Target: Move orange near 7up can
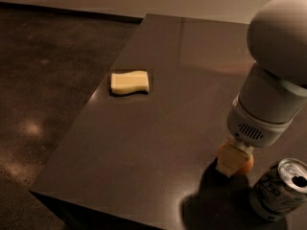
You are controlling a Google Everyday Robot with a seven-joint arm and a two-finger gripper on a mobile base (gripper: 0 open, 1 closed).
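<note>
— Fingers (pixel 232 159), what are they doing?
— They are opening around the orange (pixel 246 166). One pale, flat, blocky finger is lying across its front and covering most of it; the other is hiding behind the fruit.
— And the gripper (pixel 235 166) itself?
— It is hanging low over the front right part of the table (pixel 158 143), pointing straight down from a thick, smooth, light grey wrist (pixel 268 104) with a small vent grille in it.
— Where is the orange sitting?
— Between those fingers, down at the tabletop. Whether it is touching the surface, I cannot tell. Only slivers of round, matte orange skin are showing on either side of the finger.
— How is it lying against the can (pixel 276 191)?
— The can is standing just beside it, to the right and nearer the front edge, with a narrow gap between them. It is a dark greenish-grey cylinder with pale markings, and its shiny silver top with the open tab hole is catching the light.
— What is the table looking like?
— Dark brown, flat and smooth, giving off a faint sheen. A black shadow (pixel 211 200) is pooling under the arm, in front of the orange.
— Anything else around?
— A pale yellow sponge (pixel 129 82) with wavy edges is lying flat near the left edge, well apart from the orange and can. A dark speckled floor (pixel 43 80) is stretching away on the left.
— Is anything getting in the way?
— Only the finger and wrist are blocking the view of the orange.
</note>
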